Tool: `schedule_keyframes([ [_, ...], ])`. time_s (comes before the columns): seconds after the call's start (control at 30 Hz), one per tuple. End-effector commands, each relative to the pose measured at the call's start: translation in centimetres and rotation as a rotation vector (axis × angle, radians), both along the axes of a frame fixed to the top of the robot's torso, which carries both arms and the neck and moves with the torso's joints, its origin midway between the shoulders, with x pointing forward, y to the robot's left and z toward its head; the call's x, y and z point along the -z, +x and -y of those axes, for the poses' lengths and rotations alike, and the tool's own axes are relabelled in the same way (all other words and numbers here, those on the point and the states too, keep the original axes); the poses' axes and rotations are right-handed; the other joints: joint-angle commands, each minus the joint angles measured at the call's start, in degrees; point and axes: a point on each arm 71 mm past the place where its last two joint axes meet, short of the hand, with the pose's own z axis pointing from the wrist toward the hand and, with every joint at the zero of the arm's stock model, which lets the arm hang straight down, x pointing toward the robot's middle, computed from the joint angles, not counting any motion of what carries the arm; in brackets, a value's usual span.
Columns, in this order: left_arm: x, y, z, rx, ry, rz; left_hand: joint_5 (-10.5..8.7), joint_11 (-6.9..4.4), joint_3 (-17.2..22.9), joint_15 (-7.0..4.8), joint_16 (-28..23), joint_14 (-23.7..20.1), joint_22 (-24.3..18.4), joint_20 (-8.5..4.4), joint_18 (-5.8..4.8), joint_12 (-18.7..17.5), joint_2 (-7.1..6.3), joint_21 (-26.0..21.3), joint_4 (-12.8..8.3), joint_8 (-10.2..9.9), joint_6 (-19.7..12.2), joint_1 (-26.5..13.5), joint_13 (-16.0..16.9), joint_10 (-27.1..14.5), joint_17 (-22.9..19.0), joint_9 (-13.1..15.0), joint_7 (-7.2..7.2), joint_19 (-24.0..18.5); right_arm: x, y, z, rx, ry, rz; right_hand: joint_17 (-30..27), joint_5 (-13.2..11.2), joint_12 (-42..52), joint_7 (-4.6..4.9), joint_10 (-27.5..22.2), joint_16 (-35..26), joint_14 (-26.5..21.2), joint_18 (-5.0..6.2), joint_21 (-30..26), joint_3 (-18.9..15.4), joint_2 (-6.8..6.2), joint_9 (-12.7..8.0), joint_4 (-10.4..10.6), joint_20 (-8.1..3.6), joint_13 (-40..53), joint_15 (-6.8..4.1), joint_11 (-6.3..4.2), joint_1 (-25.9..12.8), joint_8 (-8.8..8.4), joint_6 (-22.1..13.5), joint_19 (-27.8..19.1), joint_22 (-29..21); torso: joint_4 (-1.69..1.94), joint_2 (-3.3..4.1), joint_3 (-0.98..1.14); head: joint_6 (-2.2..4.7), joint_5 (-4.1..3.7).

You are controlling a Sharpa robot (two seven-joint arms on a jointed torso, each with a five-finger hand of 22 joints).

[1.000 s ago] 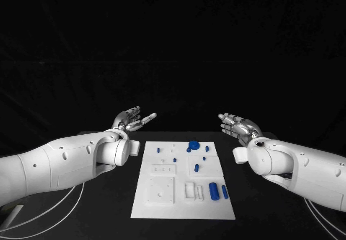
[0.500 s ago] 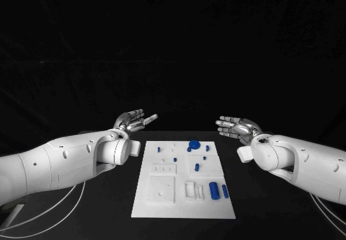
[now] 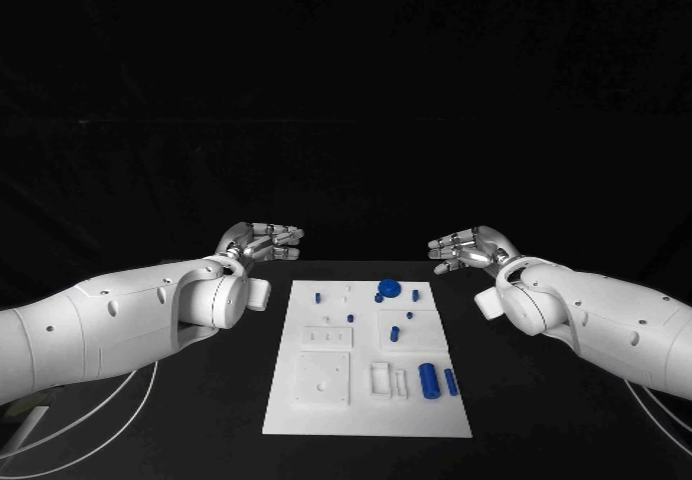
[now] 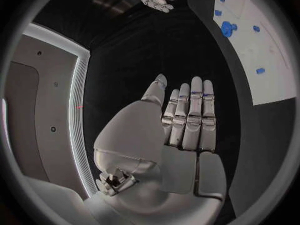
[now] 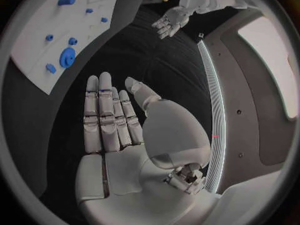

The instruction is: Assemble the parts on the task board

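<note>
Smooth white arm shells, small dark screws; silver segmented left hand, right hand; white cables.

The right robot hand hovers, fingers curling, empty, near the task board bearing blue parts.

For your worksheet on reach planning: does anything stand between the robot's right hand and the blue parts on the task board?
Nothing visible does. The right hand hangs, fingers curling, above the black table beyond the task board's far right corner; only bare table lies between it and the nearest blue parts.
</note>
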Motion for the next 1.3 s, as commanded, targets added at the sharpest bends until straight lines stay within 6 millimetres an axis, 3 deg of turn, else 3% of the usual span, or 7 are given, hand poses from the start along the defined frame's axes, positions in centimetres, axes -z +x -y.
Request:
schedule_keyframes([
  [0.03,-1.0,-0.2,0.8,0.151,-0.033,0.034,-3.41,-0.99,1.37,-1.54,1.35,3.24,0.97,-1.73,-0.98,-0.10,1.67,2.22,-1.86,-0.13,1.98,1.93,0.03,2.62,0.47,0.12,-0.43,2.62,-0.9,0.5,-0.9,-0.117,-0.231,0.131,1.41,-0.02,0.01,-0.23,1.10,1.11,4.67,0.64,2.66,0.64,-1.07,-0.09,0.11,-1.57,-0.02,-1.06,-0.50,-0.19,-0.34,1.13,3.76,1.19,0.02,1.12,-0.18,0.56,-0.19],
  [0.1,-1.7,-0.4,0.9,0.200,-0.037,0.043,-3.40,-1.08,3.53,-1.64,0.57,3.75,3.04,-2.75,-2.56,0.43,2.17,5.82,-5.33,-0.05,1.91,-0.30,0.26,2.85,0.16,0.14,-0.33,-0.21,-1.5,1.0,-1.3,-0.153,-0.321,0.167,5.43,-0.09,-0.03,-0.51,1.88,7.59,5.53,0.78,5.96,0.12,-1.74,-0.13,0.15,-3.11,-0.03,-1.84,-0.93,-0.32,-0.41,1.66,6.84,3.02,0.06,1.90,-0.33,0.94,-0.34],
  [0.3,-3.0,-1.5,1.4,0.283,-0.029,0.058,-3.51,-1.44,3.50,-2.18,1.49,4.95,3.86,-2.88,-1.92,-0.09,1.43,7.83,-6.56,-0.48,1.01,-2.09,0.05,3.96,0.69,0.01,-0.24,0.21,-3.0,1.7,-2.2,-0.210,-0.508,0.246,15.11,0.25,-0.01,-0.87,2.38,23.56,5.03,2.02,14.07,1.01,-2.96,-0.14,0.03,-4.37,-0.03,-2.24,-1.24,-0.70,-0.42,2.28,9.35,8.77,0.65,3.75,-0.66,2.12,-1.00],
  [0.47,-3.7,-2.8,1.9,0.333,-0.024,0.062,-3.61,-1.78,3.48,-2.53,2.78,5.31,4.22,-3.26,-2.07,-0.04,1.27,8.94,-7.47,-0.48,0.94,-2.88,0.08,5.07,1.20,0.01,-0.30,0.33,-4.3,2.1,-3.0,-0.241,-0.652,0.304,19.80,0.49,-0.03,-1.02,1.80,31.71,4.11,3.47,18.44,2.81,-3.67,-0.14,0.07,-3.77,-0.03,-2.10,-1.27,-1.47,-0.44,2.02,9.48,12.88,1.43,5.00,-0.81,2.98,-1.25],
  [0.63,-4.1,-3.9,2.5,0.367,-0.030,0.058,-3.71,-1.32,3.22,-2.59,3.91,5.33,4.48,-3.43,-1.95,-0.11,1.00,9.93,-8.18,-0.49,0.78,-3.68,0.05,3.49,1.60,0.02,-0.18,0.59,-5.1,2.3,-4.3,-0.262,-0.775,0.344,21.25,-1.30,-0.01,-1.42,0.22,35.13,3.61,4.04,19.37,2.06,-4.33,-0.15,0.18,-3.27,-0.02,-1.81,-0.98,-1.61,-0.46,1.24,10.04,14.28,2.05,6.49,-0.72,4.02,-1.60],
  [0.93,-4.6,-5.1,4.0,0.422,-0.047,0.053,-3.82,-0.68,2.87,-2.36,4.68,4.86,4.70,-3.16,-1.45,-0.08,0.85,10.92,-8.55,-0.50,0.33,-4.21,0.06,1.36,1.77,0.01,0.07,0.60,-5.3,2.4,-6.3,-0.286,-0.933,0.380,21.09,-1.51,-0.02,-1.80,-1.30,39.23,2.38,3.40,17.88,-2.16,-4.01,-0.17,0.17,-3.52,-0.02,-1.34,-0.71,-0.57,-0.47,0.84,11.76,15.16,3.13,8.58,-0.96,4.38,-1.87],
  [1.3,-5.0,-5.1,4.4,0.430,-0.047,0.060,-3.80,-0.48,2.64,-2.17,4.84,4.28,4.48,-2.93,-1.39,-0.06,0.85,11.12,-8.75,-0.49,-0.01,-4.42,0.07,0.82,1.63,0.01,0.19,0.07,-5.3,1.7,-8.0,-0.300,-1.037,0.389,20.37,-6.07,-0.04,-2.66,-2.26,40.26,2.20,2.83,17.01,-1.22,-4.92,-0.18,0.19,-3.85,-0.03,-1.20,-0.72,0.89,-0.47,0.85,12.98,16.01,3.19,10.09,-0.91,5.01,-2.37],
])
